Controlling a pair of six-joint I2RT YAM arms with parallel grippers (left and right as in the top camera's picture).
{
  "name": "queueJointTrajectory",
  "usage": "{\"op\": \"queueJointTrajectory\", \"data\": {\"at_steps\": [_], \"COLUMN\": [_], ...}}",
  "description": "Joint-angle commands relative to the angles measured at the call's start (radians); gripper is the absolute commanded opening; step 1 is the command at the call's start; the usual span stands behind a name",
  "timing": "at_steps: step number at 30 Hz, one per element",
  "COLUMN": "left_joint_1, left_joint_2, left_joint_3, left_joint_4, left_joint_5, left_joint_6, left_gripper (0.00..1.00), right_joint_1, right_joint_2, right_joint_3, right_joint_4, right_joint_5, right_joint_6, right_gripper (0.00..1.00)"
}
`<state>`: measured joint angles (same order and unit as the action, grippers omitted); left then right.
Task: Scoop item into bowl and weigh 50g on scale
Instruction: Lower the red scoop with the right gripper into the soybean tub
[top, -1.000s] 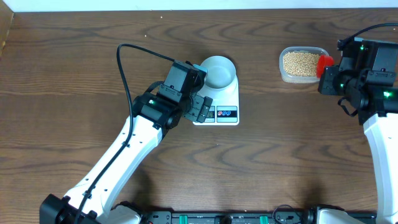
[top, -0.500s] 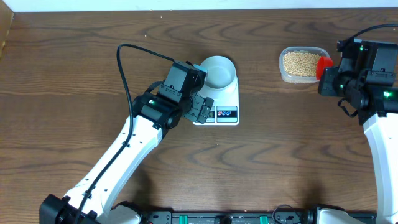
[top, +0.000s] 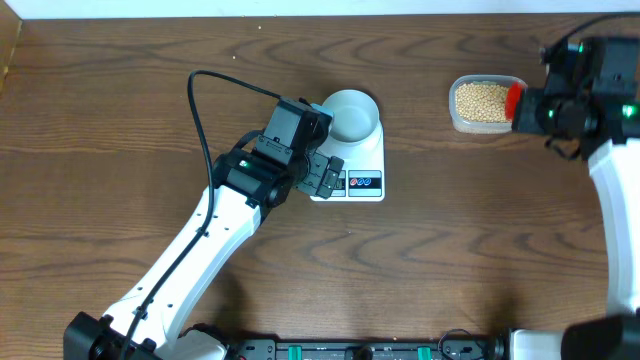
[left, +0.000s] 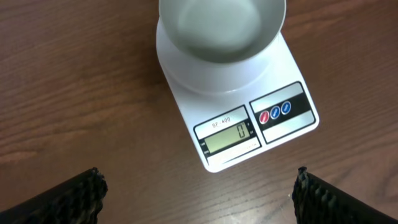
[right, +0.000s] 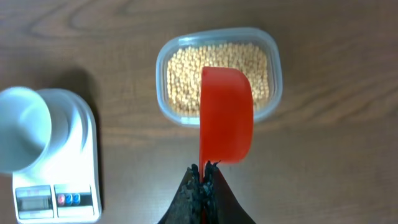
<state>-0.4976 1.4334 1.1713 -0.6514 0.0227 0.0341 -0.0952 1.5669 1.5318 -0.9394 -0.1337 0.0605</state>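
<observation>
The soybeans (right: 180, 81) fill a clear plastic tub (top: 452, 100) near the table's far edge, toward its right end. A red scoop (right: 227, 115) hangs over the right end of the tub in the overhead view. Whether it touches the beans cannot be told. The right pincer (right: 204, 173) is clamped narrow on the scoop's handle and sits just to the right of the tub in the overhead view.

Well apart to the left, near the middle of the table (top: 450, 250), the white bowl (top: 352, 113) stands on the back half of the scale (left: 249, 124), whose display (left: 227, 135) reads 0. The left pincer (top: 325, 175) is spread wide over the scale's front left corner and holds nothing. In its wrist view its fingertips (left: 87, 193) flank the scale's front edge.

Bare wood runs between scale and tub, and between the arms on the near side of the table.
</observation>
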Motion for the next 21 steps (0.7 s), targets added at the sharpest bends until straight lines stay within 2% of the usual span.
{"op": "queueJointTrajectory", "data": {"at_steps": [1, 11, 21], "left_joint_1": [0.004, 0.004, 0.004], "left_joint_2": [-0.014, -0.014, -0.014], "left_joint_3": [0.014, 0.014, 0.014], "left_joint_4": [-0.003, -0.003, -0.003], "left_joint_5": [-0.009, -0.009, -0.008], "left_joint_6": [0.014, 0.014, 0.014], "left_gripper": [0.98, 0.98, 0.98], "right_joint_1": [-0.016, -0.060, -0.062], "right_joint_2": [0.082, 0.271, 0.365], "right_joint_3": [0.103, 0.130, 0.129], "right_joint_4": [-0.015, 0.020, 0.091], "right_joint_5": [0.016, 0.015, 0.000], "right_joint_6": [0.009, 0.009, 0.013], "right_gripper": [0.01, 0.01, 0.01]}}
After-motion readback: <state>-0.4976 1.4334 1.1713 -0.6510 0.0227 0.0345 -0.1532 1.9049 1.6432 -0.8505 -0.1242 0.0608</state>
